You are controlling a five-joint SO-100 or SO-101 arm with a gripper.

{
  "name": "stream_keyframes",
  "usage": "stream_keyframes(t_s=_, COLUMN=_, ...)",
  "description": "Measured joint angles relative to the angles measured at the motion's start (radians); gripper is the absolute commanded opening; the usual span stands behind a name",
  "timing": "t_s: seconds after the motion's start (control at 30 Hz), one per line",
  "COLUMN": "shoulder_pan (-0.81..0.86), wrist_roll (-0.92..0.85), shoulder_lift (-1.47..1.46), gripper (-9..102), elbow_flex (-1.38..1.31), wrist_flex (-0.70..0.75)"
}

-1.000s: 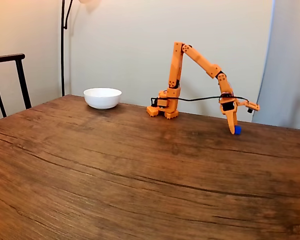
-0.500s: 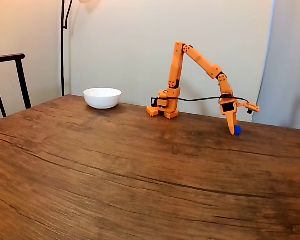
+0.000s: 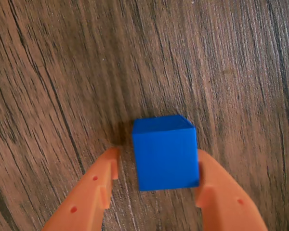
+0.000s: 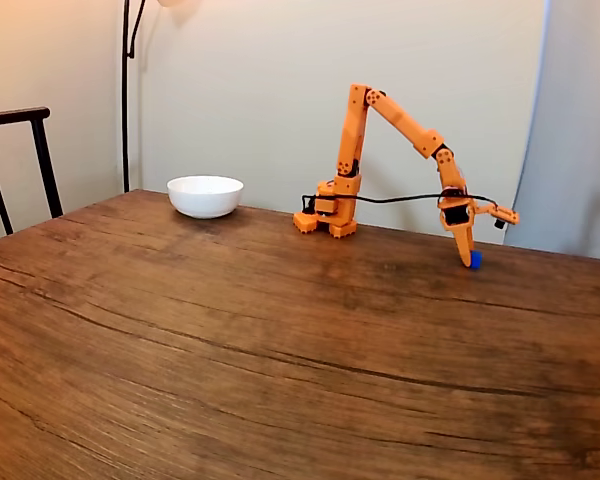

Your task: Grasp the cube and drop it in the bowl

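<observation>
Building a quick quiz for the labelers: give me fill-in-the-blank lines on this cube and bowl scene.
1. The cube between the fingers of the pincer is coloured ____.
2. In the fixed view, the white bowl stands to the ____ of the arm's base.
3. In the wrist view, a gap shows between the cube and the finger on the ____.
4. The table is made of ____.

Missing words: blue; left; left; wood
</observation>
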Motion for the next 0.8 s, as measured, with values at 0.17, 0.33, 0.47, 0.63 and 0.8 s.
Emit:
stream_keyframes(t_s=0.17, shoulder_pan=0.005, wrist_roll=0.005, shoulder_lift=0.0, gripper=10, elbow_flex=0.0, wrist_flex=0.0)
stream_keyframes(t_s=0.33, shoulder_pan=0.014, wrist_roll=0.002, shoulder_lift=0.0, gripper=10, elbow_flex=0.0, wrist_flex=0.0)
stream_keyframes(t_s=0.47, shoulder_pan=0.02, wrist_roll=0.0, shoulder_lift=0.0, gripper=10, elbow_flex=0.0, wrist_flex=0.0)
stream_keyframes(t_s=0.63, shoulder_pan=0.031, wrist_roll=0.003, shoulder_lift=0.0, gripper=10, elbow_flex=-0.014, wrist_flex=0.0)
stream_keyframes(t_s=0.8, shoulder_pan=0.075, wrist_roll=0.075, shoulder_lift=0.0, gripper=10, elbow_flex=-0.072, wrist_flex=0.002)
